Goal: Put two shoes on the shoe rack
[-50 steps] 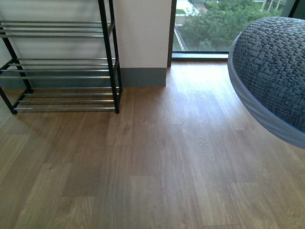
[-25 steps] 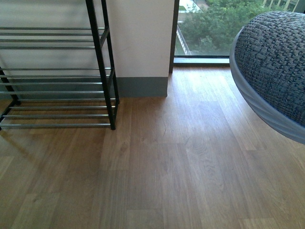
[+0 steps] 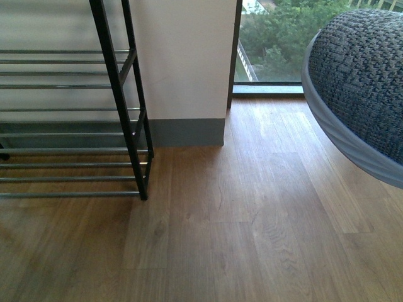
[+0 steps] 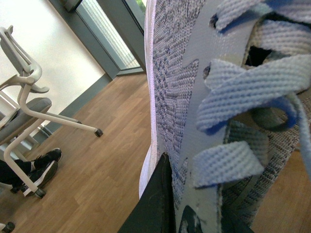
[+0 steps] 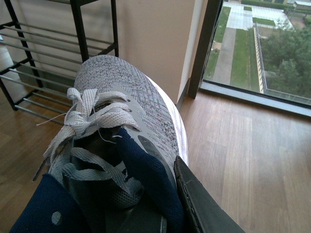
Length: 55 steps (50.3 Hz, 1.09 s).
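Carrying step, by judgement: holding both shoes in the air, neither on the shoe rack (image 3: 119,126) so far. Gripping the left-arm shoe (image 4: 184,97) with the left gripper (image 4: 165,213), one dark finger (image 4: 155,204) pressed flat against the knit side. Closed on it, as far as can be seen, with no sight of the second finger. Gripping the right-arm shoe (image 5: 121,97) with the right gripper (image 5: 175,208) in the same manner, clamped near the navy collar. Showing in the front view only as a large grey toe (image 3: 362,88) at the right edge, probably of this same shoe, raised above the wooden floor (image 3: 239,220) and well apart from the rack at the left by the wall (image 3: 182,63).

Next, most likely: to come nearer, to lift the toe over a front bar, and to lay the sole level across the thin bars, so as not to slip between them.

No brand, label or writing readable anywhere.
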Available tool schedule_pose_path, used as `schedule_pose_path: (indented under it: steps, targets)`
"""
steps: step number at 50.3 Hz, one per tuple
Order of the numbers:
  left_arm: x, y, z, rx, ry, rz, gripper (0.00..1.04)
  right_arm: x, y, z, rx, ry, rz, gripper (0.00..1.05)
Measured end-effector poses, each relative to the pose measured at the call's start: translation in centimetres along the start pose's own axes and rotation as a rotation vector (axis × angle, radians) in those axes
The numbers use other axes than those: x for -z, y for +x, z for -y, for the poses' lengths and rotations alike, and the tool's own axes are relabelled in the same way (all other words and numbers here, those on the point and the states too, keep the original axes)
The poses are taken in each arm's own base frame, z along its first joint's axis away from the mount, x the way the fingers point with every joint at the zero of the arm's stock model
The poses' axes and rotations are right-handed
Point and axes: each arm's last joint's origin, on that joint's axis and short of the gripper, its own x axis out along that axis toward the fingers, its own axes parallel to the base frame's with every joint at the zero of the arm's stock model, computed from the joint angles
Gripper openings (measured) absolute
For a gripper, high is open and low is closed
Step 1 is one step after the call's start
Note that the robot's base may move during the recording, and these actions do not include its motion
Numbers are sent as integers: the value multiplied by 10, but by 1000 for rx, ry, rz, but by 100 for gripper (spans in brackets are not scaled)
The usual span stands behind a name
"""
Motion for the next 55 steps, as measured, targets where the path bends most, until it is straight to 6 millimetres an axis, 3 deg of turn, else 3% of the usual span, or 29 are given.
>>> schedule_pose_path:
  steps: [55]
  targets:
    - [0,0,0,10,1,3,2,0,0,0,-1,0,-1,1]
